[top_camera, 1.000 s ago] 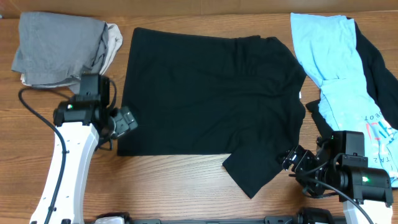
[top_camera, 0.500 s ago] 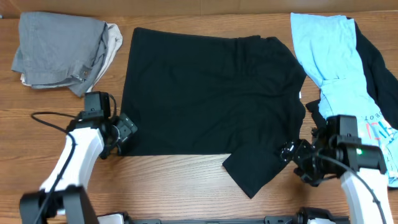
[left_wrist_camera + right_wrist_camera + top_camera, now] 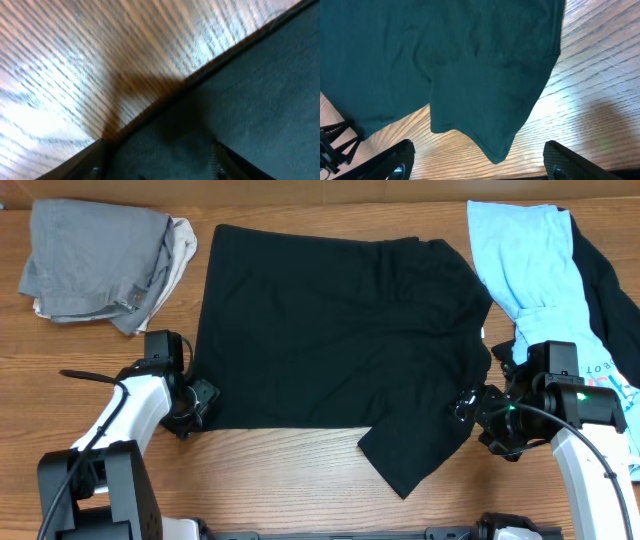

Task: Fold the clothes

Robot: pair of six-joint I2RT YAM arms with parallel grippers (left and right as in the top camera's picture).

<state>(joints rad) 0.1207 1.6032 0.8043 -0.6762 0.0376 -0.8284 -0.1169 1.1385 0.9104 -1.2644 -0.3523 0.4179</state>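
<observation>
- Wooden table (image 3: 300,470), bare grain along the near edge; both arms reach in from that side
- Nearest cloth: one sleeve (image 3: 410,455) of the black T-shirt (image 3: 330,320) juts toward the near edge at an angle, not tucked in
- Left gripper (image 3: 203,395) sits at the shirt's near left corner; the wrist view shows its fingers (image 3: 95,160) apart with the hem between them, nothing pinched yet
- Right gripper (image 3: 468,402) is at the shirt's right edge, just beyond the sleeve; its fingers (image 3: 395,160) are wide apart, sleeve tip ahead of them, nothing held
- Shirt body lies spread flat across the middle of the table; already folded lengthwise
- Far left: grey garment (image 3: 90,260) on a beige one (image 3: 182,245), a rough stack; cannot tell how neatly folded
- Far right: light blue garment (image 3: 530,270) over another black one (image 3: 610,290), loose and rumpled
- Judgement: early stage. The shirt is laid out and ready for its next fold; the right-hand pile is untouched
</observation>
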